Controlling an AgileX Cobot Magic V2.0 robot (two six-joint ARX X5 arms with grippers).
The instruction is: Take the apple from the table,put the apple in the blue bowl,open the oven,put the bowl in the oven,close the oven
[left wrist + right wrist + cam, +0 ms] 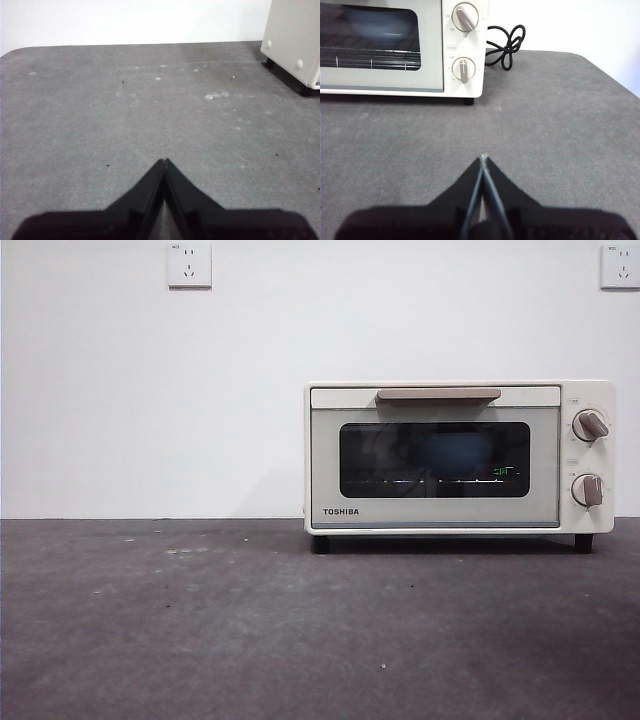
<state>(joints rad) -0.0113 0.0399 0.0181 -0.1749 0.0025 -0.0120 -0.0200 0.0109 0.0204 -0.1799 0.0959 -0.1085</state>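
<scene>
The cream oven (460, 455) stands at the right rear of the table (250, 630), its door shut under the tan handle (438, 394). Through the dark glass a dim blue bowl (455, 452) rests on the rack, and the right wrist view also shows this bowl (380, 22) behind the window. The apple is hidden. My left gripper (164, 161) is shut and holds nothing, low over bare table, with the oven's side (295, 40) far off to one side. My right gripper (483, 157) is shut too, in front of the oven's two knobs (464, 69).
A black power cord (505, 47) lies coiled beside the oven's knob end. The table's edge (615, 80) runs close past the cord. Two wall sockets (189, 264) (620, 265) sit high on the white wall.
</scene>
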